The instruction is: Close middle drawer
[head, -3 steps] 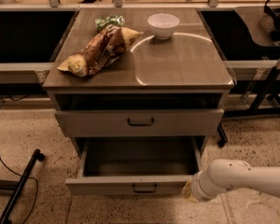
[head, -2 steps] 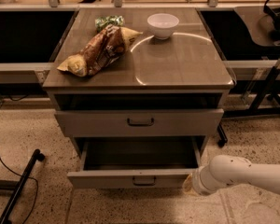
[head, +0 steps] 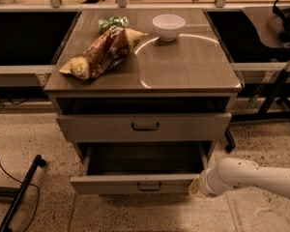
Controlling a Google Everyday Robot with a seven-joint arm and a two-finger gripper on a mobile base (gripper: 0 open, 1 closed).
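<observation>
The middle drawer [head: 135, 183] is the low, narrow grey-beige front with a small dark bar handle [head: 149, 186]. It stands pulled out, and its deep box [head: 145, 158] shows dark inside. My gripper [head: 197, 187] is at the end of the white arm [head: 251, 177], which comes in from the lower right. It sits against the right end of the drawer's front panel. Above it is the drawer with the taller, wider front [head: 144, 126], which stands slightly out from the cabinet.
On the cabinet top [head: 183, 66] lie a brown chip bag [head: 104, 52], a green packet [head: 112, 22] and a white bowl [head: 168, 26]. A black pole and cable [head: 19, 192] lie on the floor at left. A chair base [head: 280, 91] stands at right.
The middle drawer's front has slid back toward the cabinet. My arm has moved in with it, staying at the front's right end.
</observation>
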